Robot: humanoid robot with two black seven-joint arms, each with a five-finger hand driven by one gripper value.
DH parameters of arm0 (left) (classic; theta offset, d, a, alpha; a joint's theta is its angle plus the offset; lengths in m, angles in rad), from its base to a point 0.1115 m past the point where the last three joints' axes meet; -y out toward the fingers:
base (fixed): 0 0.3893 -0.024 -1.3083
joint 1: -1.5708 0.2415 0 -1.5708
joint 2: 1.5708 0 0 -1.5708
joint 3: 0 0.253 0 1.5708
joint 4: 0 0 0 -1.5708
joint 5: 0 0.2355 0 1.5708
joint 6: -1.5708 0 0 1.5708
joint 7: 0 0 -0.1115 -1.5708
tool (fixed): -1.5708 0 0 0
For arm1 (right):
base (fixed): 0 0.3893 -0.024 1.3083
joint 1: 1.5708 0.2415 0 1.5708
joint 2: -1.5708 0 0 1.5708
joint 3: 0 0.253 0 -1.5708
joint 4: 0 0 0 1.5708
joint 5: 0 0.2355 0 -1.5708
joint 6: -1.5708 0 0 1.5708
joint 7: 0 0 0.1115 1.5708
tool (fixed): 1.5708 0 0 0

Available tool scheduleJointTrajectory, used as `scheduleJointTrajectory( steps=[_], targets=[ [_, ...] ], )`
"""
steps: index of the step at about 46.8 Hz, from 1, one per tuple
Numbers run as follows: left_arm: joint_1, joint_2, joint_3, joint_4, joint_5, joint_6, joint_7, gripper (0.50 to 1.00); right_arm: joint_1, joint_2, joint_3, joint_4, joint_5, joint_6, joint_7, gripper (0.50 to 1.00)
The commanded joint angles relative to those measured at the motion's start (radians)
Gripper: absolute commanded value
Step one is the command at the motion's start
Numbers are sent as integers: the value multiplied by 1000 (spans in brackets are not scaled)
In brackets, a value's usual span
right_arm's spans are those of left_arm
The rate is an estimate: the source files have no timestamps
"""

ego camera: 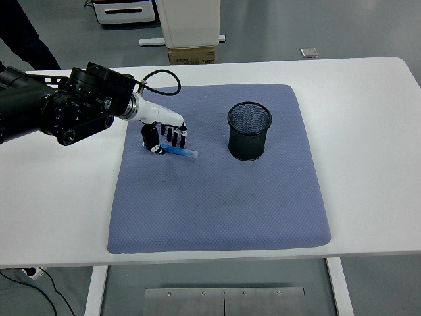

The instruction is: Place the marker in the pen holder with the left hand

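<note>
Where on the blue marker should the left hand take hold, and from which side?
Grip the blue marker near its left end, coming straight down from above. It lies flat on the mat, so only its top and long sides are open. The left hand is already over that end, fingers pointing down. The pen holder stands apart to the right.
</note>
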Motion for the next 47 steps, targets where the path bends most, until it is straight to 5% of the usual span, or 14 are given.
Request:
scheduleJointTrajectory(
  steps=[1,47],
  targets=[
    [2,0,0,0,-1,0,0,643,0,0,0,0,0,0,0,1000],
    [3,-3,0,-17,2,-2,-2,517,0,0,0,0,0,0,0,1000]
  ],
)
